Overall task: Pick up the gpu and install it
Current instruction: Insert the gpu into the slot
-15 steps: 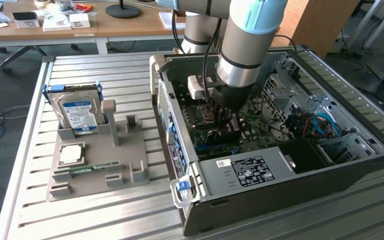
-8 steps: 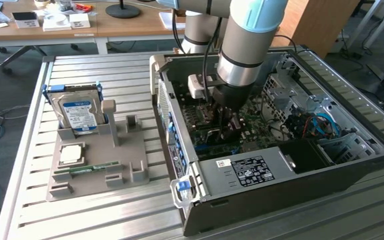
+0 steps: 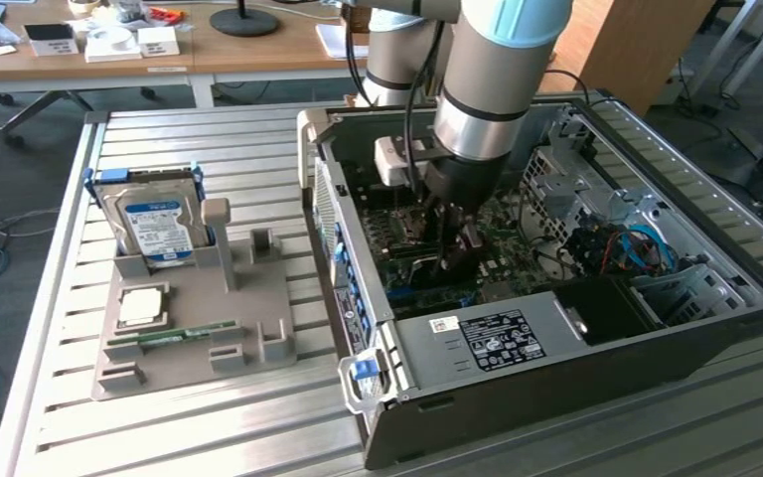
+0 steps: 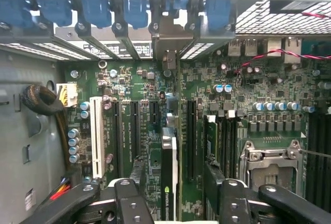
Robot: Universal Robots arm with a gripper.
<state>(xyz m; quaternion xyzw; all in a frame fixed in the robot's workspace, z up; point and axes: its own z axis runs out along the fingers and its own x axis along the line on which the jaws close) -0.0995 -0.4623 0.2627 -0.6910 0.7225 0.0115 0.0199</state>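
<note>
The open computer case [image 3: 594,328] lies on its side on the slatted table [image 3: 156,427], and my arm reaches down into it over the motherboard [image 4: 134,87]. My gripper [image 4: 173,193] is open around the gpu [image 4: 168,182], which stands on edge between the fingers [image 4: 137,175], directly above the expansion slots, its silver end bracket [image 4: 168,43] up at the case's rear slot openings. I judge the card light and stiff but fragile, best held by the board edges and cooler shroud, clear of the fan. Outside, the parts tray [image 3: 196,338] holds a hard drive [image 3: 156,224] and a RAM stick [image 3: 176,338].
</note>
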